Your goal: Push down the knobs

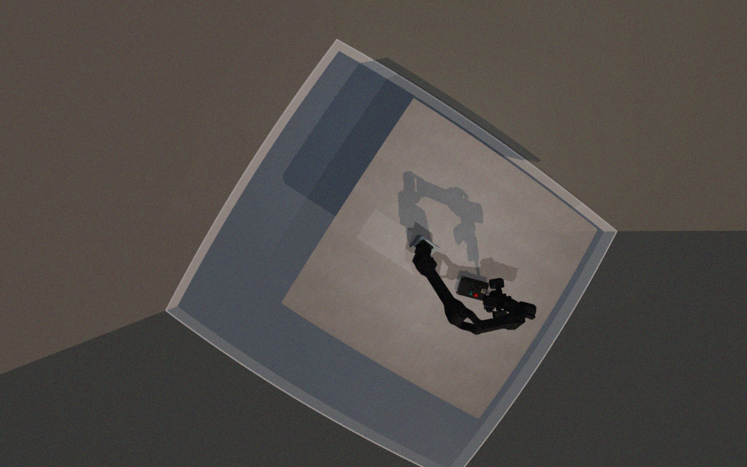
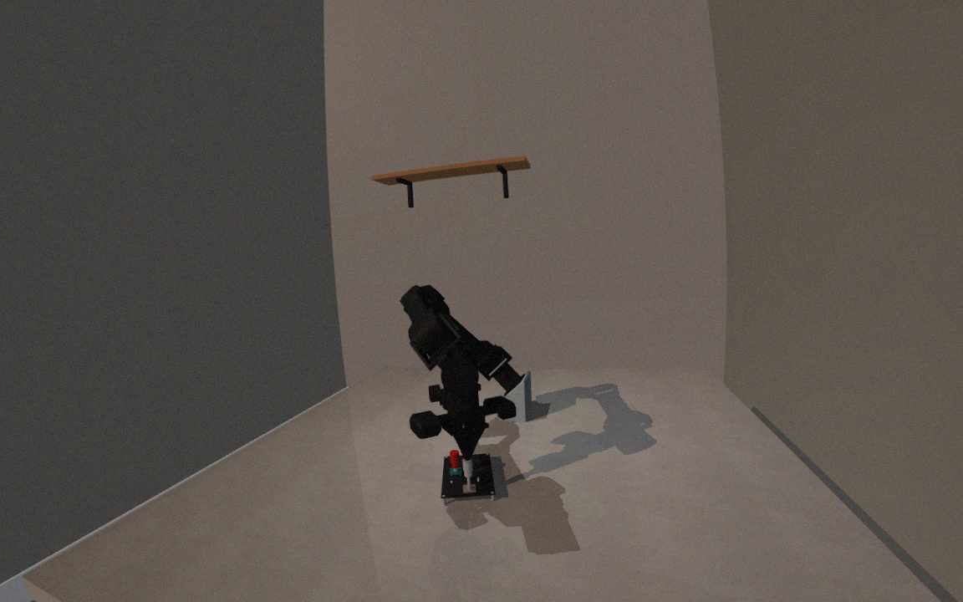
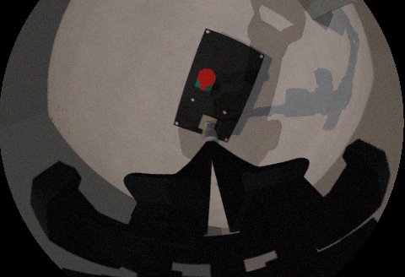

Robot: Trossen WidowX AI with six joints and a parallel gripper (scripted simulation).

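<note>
Circuit board (image 1: pixel 463 283) (image 2: pixel 483 480) (image 3: pixel 233 63) on short legs on table (image 1: pixel 539 232) (image 2: pixel 260 516) (image 3: pixel 105 70), flat in ext. view. Gripper (image 1: pixel 487 299) (image 2: pixel 467 456) (image 3: pixel 209 144) pointing down over one end of board; fingers together, nothing clamped btwn. Tips at top end of grey knob (image 2: pixel 468 467) (image 3: pixel 209 134), i.e. knob directly below tips; actual contact can't be confirmed. Grey knob upright above beige potentiometer (image 2: pixel 469 487) (image 3: pixel 207 120), w/ narrower shaft portion visible btwn in ext. view, so not fully down. Red knob (image 1: pixel 476 295) (image 2: pixel 454 458) (image 3: pixel 207 77) also upright, on teal potentiometer (image 2: pixel 455 471) (image 3: pixel 197 84), off to side of gripper, apart from tips; wrist cam shows red stem below its cap. Both pots on board. Wood shelf (image 2: pixel 451 170) on back wall, well apart from board.
</note>
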